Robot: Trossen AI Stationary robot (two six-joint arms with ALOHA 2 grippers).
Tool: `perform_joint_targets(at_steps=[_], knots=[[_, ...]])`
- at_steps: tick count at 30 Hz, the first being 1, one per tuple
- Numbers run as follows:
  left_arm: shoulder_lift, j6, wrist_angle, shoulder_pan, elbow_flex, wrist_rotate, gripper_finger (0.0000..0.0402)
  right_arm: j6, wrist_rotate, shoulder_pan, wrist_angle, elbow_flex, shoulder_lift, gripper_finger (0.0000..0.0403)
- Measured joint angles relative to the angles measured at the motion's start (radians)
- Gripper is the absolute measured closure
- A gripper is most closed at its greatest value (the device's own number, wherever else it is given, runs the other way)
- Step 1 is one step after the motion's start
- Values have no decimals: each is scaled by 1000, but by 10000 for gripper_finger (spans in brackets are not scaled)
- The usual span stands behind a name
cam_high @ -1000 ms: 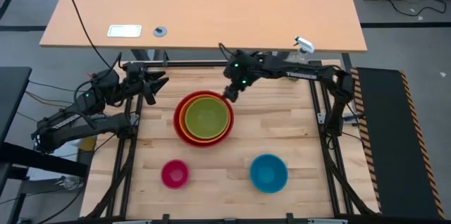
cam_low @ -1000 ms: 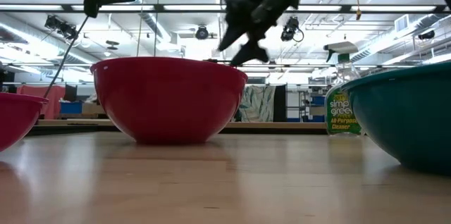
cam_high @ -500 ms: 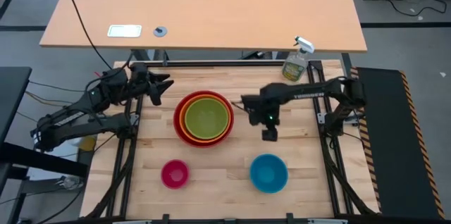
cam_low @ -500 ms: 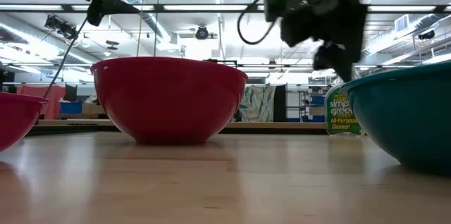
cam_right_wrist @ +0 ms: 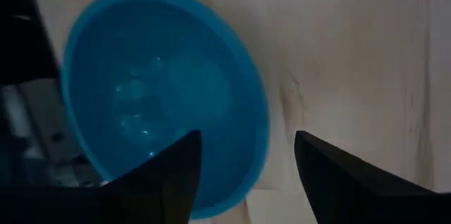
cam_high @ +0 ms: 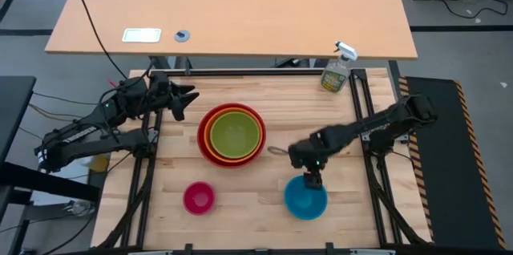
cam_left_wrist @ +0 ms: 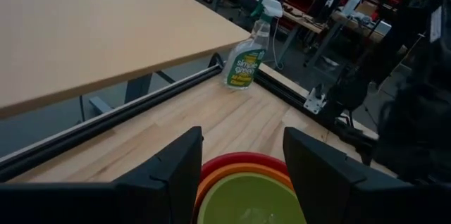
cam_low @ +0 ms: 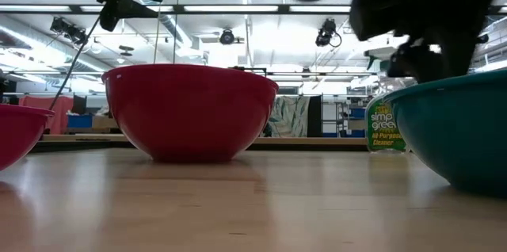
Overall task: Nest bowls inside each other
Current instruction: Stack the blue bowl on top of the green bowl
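Note:
A red bowl (cam_high: 202,132) stands mid-table with an orange bowl (cam_high: 211,146) and a green bowl (cam_high: 235,132) nested in it. A pink bowl (cam_high: 199,197) rests on its base at the near left, and a blue bowl (cam_high: 305,199) at the near right. My right gripper (cam_high: 313,180) hangs open, pointing steeply down, over the blue bowl's far rim (cam_right_wrist: 262,132). In the right wrist view that rim shows between the two fingers, and I see no touch. My left gripper (cam_high: 186,99) waits open, raised and about level, beyond the stack's far left.
A clear spray bottle (cam_high: 337,71) stands at the table's far right corner. Black frame rails (cam_high: 362,127) run along both sides of the table. Bare wood lies between the pink and blue bowls. A second, lighter table (cam_high: 232,6) stands beyond the far edge.
My right gripper has swept from beside the stack's far right rim toward the table's near edge, and now hangs over the blue bowl. On the way it has come down and tipped from a slant to steeply downward. None of the bowls has moved.

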Motion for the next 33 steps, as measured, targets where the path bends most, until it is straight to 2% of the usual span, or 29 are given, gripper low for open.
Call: perform_joint_targets(at_steps=[4,6,12,17,20,24,27,33], knots=[[0,1,0,0,0,0,201,89,151,89,20,-29,4,178],[0,2,1,0,0,-1,201,132,187,110,28,-42,2,193],[0,53,3,1,0,-8,201,201,134,130,112,-120,2,288],[0,48,4,1,0,-8,201,192,76,117,85,-128,1,377],[0,46,25,1,0,-8,201,132,44,89,40,-109,2,380],[0,32,64,1,0,-8,201,19,54,23,-52,-58,-5,365],[0,20,94,1,0,-8,201,-66,39,-59,-83,-13,-28,370],[1,17,93,1,0,-8,201,-119,-22,-266,-78,105,-57,379]])
